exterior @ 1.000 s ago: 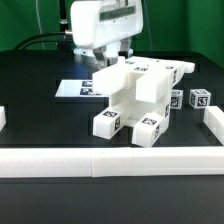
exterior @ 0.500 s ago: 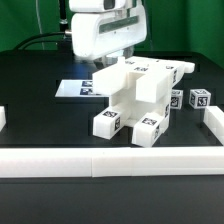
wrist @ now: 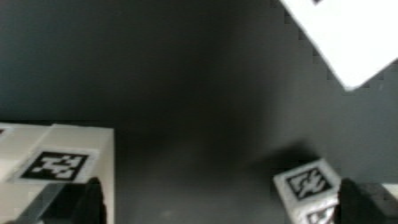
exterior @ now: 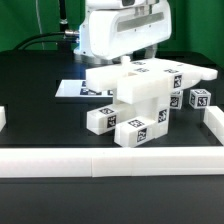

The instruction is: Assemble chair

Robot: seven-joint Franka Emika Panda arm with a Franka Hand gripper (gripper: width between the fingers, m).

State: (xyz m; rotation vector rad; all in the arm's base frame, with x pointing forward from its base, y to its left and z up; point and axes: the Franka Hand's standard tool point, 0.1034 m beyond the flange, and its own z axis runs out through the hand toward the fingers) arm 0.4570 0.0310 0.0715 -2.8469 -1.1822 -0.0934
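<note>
Since half a second ago, the chair [exterior: 140, 92] has swung round and come closer to the front, and my gripper [exterior: 133, 60] has slid toward the exterior view's right. The chair now sits tilted in the middle of the black table [exterior: 40, 125], with two leg ends pointing at the low white rail [exterior: 100, 160]. My gripper is right behind the top of the chair. It is open, not pinching the chair. I think I am turning the chair to get at another side. Two small white blocks wait just beside it. The marker board [exterior: 75, 89] lies flat behind it.
</note>
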